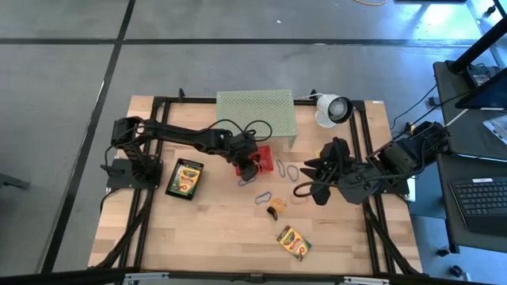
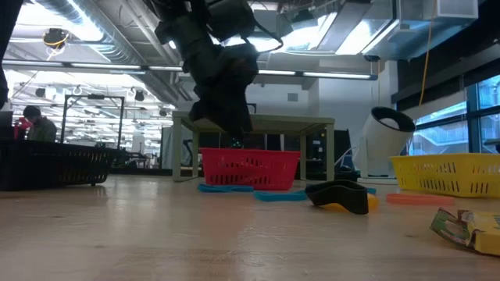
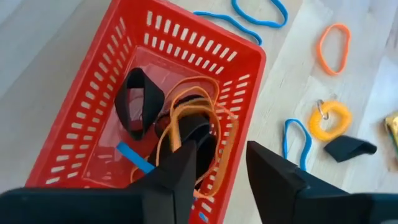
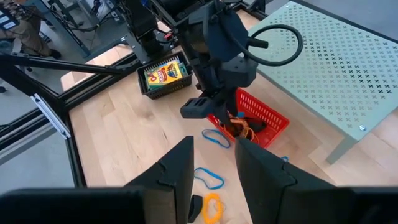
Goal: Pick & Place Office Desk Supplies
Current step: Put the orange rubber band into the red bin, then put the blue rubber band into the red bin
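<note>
High view: pale wood table (image 1: 214, 226) on grey floor (image 1: 63, 79), left gripper (image 3: 217, 180) and right gripper (image 4: 211, 168) fingers both released.

Basket (image 1: 265, 157) mid-table (image 1: 214, 229), just before the mesh stand (image 1: 255, 112); bands (image 3: 199, 130) and clips (image 3: 138, 102) inside. Left claw (image 1: 247, 169) over basket. More bands (image 1: 291, 170) right of it. One crayon box (image 1: 184, 177) left, another (image 1: 293, 242) near front edge.

Red slotted basket (image 3: 93, 118) fills the left of the left wrist frame, orange rubber bands (image 3: 199, 124) and a black clip (image 3: 138, 102) inside. Blue loops (image 3: 261, 9) up top, an orange loop (image 3: 334, 48) upper right. Pale wood counter (image 1: 214, 229). Yellow-and-green crayon box (image 1: 294, 241) lower centre overhead; perforated pale green stand (image 1: 255, 111) top centre.
</note>
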`<action>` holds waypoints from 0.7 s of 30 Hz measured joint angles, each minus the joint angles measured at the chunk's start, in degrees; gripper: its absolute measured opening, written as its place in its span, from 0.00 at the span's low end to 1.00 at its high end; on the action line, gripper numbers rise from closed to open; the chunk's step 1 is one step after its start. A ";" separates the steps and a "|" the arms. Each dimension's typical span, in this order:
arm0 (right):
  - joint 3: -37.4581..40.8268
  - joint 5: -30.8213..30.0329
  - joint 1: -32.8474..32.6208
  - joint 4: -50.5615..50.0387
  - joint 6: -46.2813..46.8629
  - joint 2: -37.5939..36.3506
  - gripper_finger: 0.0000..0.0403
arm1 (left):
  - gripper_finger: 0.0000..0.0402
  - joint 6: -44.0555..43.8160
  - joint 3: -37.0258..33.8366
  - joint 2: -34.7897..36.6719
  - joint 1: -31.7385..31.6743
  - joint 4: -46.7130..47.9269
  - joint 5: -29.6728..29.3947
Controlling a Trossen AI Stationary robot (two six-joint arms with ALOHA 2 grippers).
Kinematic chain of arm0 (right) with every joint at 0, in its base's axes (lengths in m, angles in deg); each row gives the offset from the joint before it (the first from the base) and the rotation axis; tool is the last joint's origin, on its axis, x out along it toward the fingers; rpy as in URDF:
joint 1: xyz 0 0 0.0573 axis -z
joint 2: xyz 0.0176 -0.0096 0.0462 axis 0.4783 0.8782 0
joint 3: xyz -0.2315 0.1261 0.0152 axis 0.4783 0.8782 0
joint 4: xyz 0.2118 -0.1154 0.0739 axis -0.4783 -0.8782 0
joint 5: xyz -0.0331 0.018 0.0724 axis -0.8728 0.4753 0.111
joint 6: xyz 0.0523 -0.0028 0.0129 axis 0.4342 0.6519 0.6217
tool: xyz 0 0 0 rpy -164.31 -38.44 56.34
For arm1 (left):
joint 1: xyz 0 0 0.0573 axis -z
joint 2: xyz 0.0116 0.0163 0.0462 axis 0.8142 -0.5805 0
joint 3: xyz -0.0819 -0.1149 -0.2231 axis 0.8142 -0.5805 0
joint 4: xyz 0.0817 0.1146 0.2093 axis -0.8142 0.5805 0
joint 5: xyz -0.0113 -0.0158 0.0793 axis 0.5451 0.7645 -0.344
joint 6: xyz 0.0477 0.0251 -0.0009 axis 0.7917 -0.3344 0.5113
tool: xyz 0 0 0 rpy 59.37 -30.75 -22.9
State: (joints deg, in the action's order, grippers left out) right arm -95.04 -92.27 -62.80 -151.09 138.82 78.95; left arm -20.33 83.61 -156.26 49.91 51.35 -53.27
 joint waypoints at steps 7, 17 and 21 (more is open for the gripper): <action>0.00 -0.13 -0.16 0.00 0.00 0.00 0.29 | 0.36 -0.20 0.00 0.31 -0.02 -4.32 1.12; 0.00 1.36 -0.53 0.00 0.00 0.00 0.29 | 0.30 15.90 6.57 0.42 9.33 3.84 -2.41; 0.00 1.36 -1.14 -0.02 0.02 0.00 0.29 | 0.27 14.92 7.06 0.42 16.14 8.29 -16.92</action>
State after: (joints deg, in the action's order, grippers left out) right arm -95.04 -90.91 -63.95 -151.11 138.84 78.95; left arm -5.42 90.67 -155.84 66.05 59.63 -70.18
